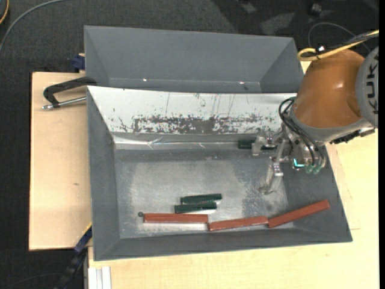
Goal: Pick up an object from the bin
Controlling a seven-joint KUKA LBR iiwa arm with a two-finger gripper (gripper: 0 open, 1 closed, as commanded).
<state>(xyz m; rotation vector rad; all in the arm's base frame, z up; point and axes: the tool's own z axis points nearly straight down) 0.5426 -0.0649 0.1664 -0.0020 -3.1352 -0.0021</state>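
In the camera view, the claw (269, 182) hangs low over the bare grey floor of the bin (102, 179), with nothing seen in it; whether it stands wide or narrow I cannot tell. Nearest to it, at its back finger, lies a dark green bar; farther off, in front and slightly right, lies a tilted red-brown stick (299, 214). End to end with that, further left of the claw along the front wall, lie a second red-brown stick (237, 224) and a third red-brown stick (174, 218). Two dark green bars (198, 202) lie side by side, well left of the claw.
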